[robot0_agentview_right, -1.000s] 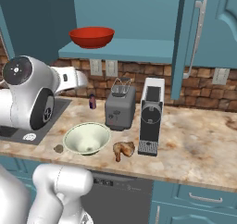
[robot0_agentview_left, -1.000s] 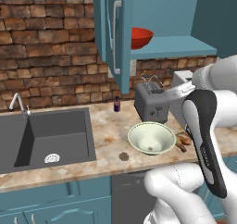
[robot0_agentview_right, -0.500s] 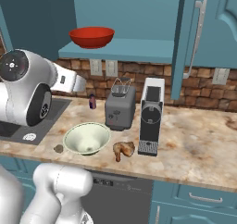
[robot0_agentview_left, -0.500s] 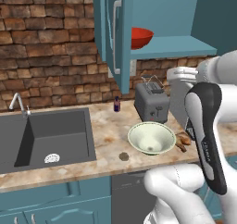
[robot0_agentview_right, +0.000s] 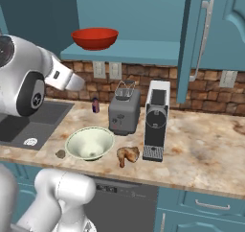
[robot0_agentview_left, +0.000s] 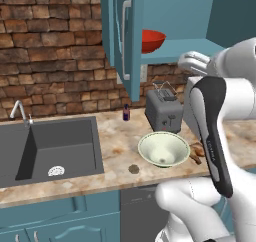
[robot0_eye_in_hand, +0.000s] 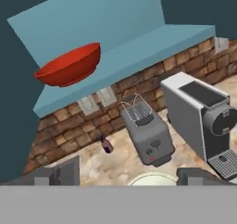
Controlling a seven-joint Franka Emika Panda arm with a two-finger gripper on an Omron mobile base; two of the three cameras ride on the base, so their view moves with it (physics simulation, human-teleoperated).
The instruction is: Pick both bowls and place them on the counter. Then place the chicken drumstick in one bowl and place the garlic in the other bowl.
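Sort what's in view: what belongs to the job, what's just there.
Job:
glossy red round bowl on the cabinet shelf
pale cream-green bowl on the marbled beige counter
golden-brown chicken drumstick
small greyish garlic bulb

Just there:
grey metal toaster
coffee machine
small purple bottle
dark sink

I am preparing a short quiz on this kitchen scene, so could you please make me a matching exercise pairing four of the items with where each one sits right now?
Things:
1. red bowl
2. pale cream-green bowl
3. chicken drumstick
4. small purple bottle

Places:
A. on the counter in front of the toaster
B. by the brick wall, left of the toaster
C. up on the open cabinet shelf
D. on the counter between the cream-green bowl and the coffee machine

Pairs: 1-C, 2-A, 3-D, 4-B
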